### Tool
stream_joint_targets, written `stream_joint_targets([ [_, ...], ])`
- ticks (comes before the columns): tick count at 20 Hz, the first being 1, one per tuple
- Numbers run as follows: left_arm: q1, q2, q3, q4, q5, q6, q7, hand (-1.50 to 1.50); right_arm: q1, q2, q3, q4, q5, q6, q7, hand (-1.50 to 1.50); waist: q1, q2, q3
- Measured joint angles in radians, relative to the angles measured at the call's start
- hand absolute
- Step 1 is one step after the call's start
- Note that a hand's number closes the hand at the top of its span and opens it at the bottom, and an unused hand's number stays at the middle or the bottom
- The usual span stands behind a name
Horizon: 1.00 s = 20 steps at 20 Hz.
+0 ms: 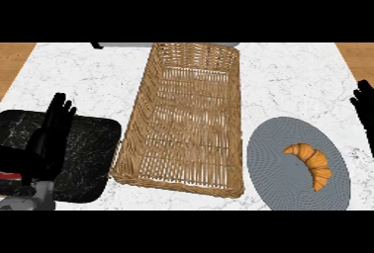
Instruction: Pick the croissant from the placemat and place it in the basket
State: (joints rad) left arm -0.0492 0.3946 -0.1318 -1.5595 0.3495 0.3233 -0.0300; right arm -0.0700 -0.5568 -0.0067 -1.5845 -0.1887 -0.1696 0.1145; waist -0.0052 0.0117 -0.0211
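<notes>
A: Bright, even light across the white counter (pixel 292 64). Marble veins legible edge to edge.

B: Looks diffuse, from overhead. Just a thin dark shadow hugging the near rim of the basket (pixel 139 123).

A: Decent shading inside the weave: pale floor slats, darker brown on the inner walls.

B: Soft shading on the croissant (pixel 312 163), darker in the creases. Hardly any cast shadow on the grey placemat (pixel 274 163).

A: Black left hand (pixel 51 133) and right hand (pixel 363 106) flat as silhouettes, same for the dark slab (pixel 87 148) apart from its white veins.

B: Stretched geometry too: round placemat taller than wide, basket tapering toward the far end.
</notes>
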Motion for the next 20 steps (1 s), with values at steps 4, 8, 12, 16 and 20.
stream_joint_targets([
  [4,-0.036,0.049,-0.018,-0.007,-0.050,-0.028,-0.008,0.00,-0.029,0.021,0.101,-0.029,-0.073,0.193,-0.067,1.50,0.020,-0.004,0.017],
  [8,-0.077,0.105,-0.046,-0.019,-0.108,-0.063,-0.027,0.00,-0.035,0.134,0.208,-0.073,-0.217,0.339,-0.115,1.50,0.027,-0.003,0.035],
  [12,-0.097,0.150,-0.060,-0.008,-0.149,-0.095,-0.030,0.00,0.060,0.183,0.371,-0.157,-0.288,0.523,-0.165,-1.50,0.006,-0.010,0.029],
  [16,-0.114,0.164,-0.060,0.001,-0.173,-0.111,-0.016,0.00,0.137,0.132,0.395,-0.317,-0.185,0.542,-0.211,-1.50,-0.010,-0.015,0.024],
  [20,-0.118,0.174,-0.055,0.007,-0.181,-0.120,-0.015,0.00,0.074,0.026,0.294,-0.411,-0.040,0.500,-0.186,-1.50,-0.017,-0.019,0.020],
])
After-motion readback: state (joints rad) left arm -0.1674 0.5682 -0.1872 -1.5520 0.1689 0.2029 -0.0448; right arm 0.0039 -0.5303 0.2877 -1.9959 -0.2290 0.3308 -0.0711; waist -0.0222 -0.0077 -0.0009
